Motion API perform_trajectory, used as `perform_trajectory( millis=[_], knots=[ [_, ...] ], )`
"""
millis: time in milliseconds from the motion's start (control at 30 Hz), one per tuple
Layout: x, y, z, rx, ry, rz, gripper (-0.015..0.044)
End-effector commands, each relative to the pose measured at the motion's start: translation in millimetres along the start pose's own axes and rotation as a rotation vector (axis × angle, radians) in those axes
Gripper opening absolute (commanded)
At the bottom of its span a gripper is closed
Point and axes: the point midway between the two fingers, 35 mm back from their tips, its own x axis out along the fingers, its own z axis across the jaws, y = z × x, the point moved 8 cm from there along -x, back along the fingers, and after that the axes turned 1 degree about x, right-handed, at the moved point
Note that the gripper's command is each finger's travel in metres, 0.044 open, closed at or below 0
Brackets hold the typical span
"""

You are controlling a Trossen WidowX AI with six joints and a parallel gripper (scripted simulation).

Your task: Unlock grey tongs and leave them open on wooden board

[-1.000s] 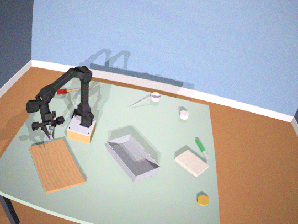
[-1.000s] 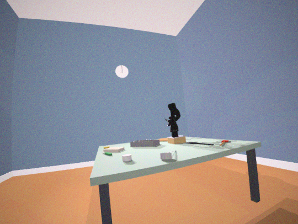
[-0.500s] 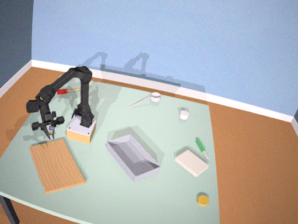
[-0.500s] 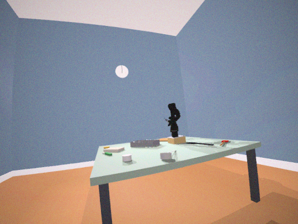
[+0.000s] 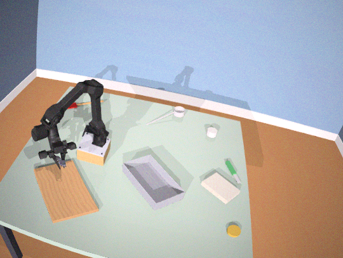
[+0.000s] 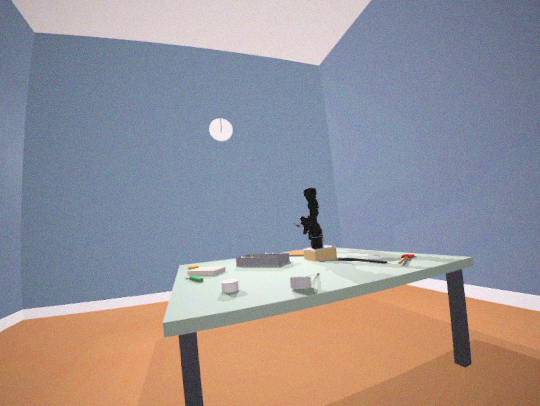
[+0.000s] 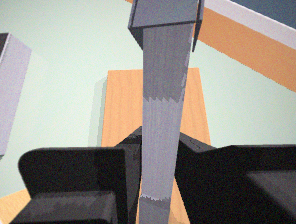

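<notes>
Arm [image 5: 92, 105] arched over from base, wrist pitched down, gripper [image 5: 61, 164] jaws clamped on grey tongs [image 7: 162, 125].

Blue walls [image 6: 150, 200], orange floor [image 6: 350, 360], round wall clock [image 6: 220, 129].

Pale green surface [image 5: 178, 222]; tan board [image 5: 65, 190] with wavy grain; grey tin [image 5: 152, 181]; grey tongs [image 7: 162, 120]; black arm [image 5: 95, 105]; green pen [image 5: 231, 168]; yellow disc [image 5: 234, 230]; cream block [image 5: 220, 187]; blue walls.

Top looks down close, exterior sits low and far, both showing the table [image 5: 178, 222].
</notes>
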Motion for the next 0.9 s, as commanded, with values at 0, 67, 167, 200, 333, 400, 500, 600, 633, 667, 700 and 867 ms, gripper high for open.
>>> perform_trajectory(
  millis=[0,67,167,200,333,400,500,600,633,667,700,867],
  knots=[
    [5,-9,-2,0.003,0.008,0.096,-0.015],
    [10,-13,-1,0.004,0.012,0.156,-0.015],
    [16,-20,-1,0.003,0.021,0.247,-0.015],
    [18,-22,-1,0.002,0.025,0.277,-0.015],
    [26,-30,1,-0.007,0.048,0.396,-0.015],
    [29,-35,2,-0.014,0.062,0.455,-0.015],
    [34,-41,3,-0.026,0.087,0.536,-0.015],
    [35,-43,4,-0.029,0.093,0.555,-0.015],
    [35,-43,4,-0.029,0.093,0.555,-0.015],
    [35,-43,4,-0.029,0.093,0.555,-0.015],
    [35,-43,4,-0.029,0.093,0.555,-0.015],
    [36,-43,3,-0.029,0.093,0.555,-0.015]
  ],
)
